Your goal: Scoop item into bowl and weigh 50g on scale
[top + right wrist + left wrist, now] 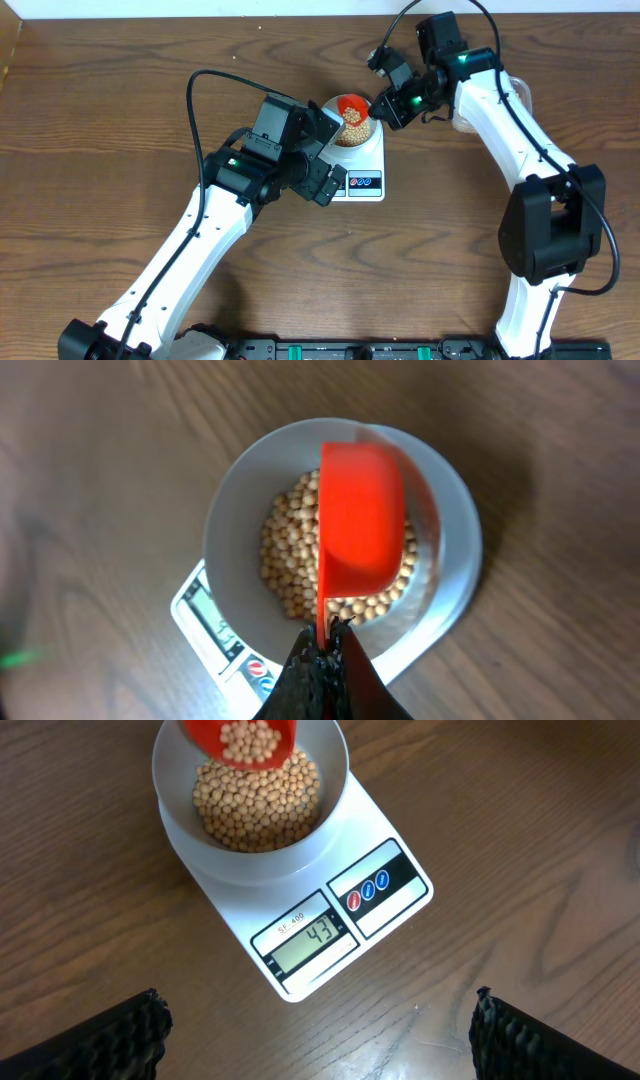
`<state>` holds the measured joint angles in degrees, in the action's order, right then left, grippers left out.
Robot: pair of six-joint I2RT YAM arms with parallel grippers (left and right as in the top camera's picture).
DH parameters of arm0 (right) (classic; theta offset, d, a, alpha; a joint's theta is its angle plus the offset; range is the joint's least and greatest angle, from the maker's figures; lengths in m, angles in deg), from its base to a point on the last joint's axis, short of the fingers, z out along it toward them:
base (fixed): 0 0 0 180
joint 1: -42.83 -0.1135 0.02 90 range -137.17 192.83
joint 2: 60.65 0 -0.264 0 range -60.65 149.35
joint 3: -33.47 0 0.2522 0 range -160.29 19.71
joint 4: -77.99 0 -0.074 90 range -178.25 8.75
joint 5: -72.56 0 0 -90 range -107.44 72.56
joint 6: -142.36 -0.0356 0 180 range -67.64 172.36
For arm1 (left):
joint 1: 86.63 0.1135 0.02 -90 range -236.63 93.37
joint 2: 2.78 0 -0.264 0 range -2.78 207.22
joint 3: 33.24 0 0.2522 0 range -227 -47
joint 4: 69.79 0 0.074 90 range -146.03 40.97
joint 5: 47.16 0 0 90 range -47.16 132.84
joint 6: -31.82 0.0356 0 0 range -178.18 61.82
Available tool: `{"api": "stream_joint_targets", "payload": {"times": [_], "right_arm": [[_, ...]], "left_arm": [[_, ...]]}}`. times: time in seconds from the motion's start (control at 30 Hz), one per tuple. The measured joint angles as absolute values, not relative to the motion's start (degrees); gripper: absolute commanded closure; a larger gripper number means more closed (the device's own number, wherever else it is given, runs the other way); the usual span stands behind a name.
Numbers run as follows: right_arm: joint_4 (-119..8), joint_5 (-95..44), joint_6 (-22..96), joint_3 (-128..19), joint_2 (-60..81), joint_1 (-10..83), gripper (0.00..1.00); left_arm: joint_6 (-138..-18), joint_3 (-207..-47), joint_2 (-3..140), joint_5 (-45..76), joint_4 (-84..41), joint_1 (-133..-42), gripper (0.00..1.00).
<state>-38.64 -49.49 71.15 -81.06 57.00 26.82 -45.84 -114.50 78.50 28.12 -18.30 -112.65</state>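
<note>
The pale bowl [352, 133] stands on the white scale [364, 177] and holds a heap of tan beans [257, 805]. The scale's display [309, 937] reads 43. My right gripper [322, 650] is shut on the handle of a red scoop [361, 520], held tilted over the bowl [240, 550] with beans in it [248, 740]. My left gripper [318, 1030] is open and empty, hovering over the left edge of the scale [400, 890].
A clear plastic tub [520, 95] shows partly behind my right arm at the back right. Wooden table [100, 200] surrounds the scale.
</note>
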Motion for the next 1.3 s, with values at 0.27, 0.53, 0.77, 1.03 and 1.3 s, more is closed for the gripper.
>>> {"api": "stream_joint_targets", "payload": {"times": [0.27, 0.53, 0.77, 1.03, 1.3], "right_arm": [[-39.1, -44.2, 71.74, -81.06, 53.57, 25.57, 0.99], [-39.15, -39.07, 72.89, -81.06, 53.37, 22.53, 0.99], [-39.17, -35.13, 73.55, -81.06, 53.37, 20.22, 0.99], [-39.15, -34.32, 73.57, -81.06, 53.37, 20.24, 0.99], [-39.06, -34.78, 73.57, -81.06, 53.37, 20.24, 0.99]], "left_arm": [[-45.84, -114.5, 78.5, 28.12, -18.3, -112.65, 0.02], [-45.84, -114.5, 78.5, 28.12, -18.3, -112.65, 0.02], [-45.84, -114.5, 78.5, 28.12, -18.3, -112.65, 0.02], [-45.84, -114.5, 78.5, 28.12, -18.3, -112.65, 0.02], [-45.84, -114.5, 78.5, 28.12, -18.3, -112.65, 0.02]]}}
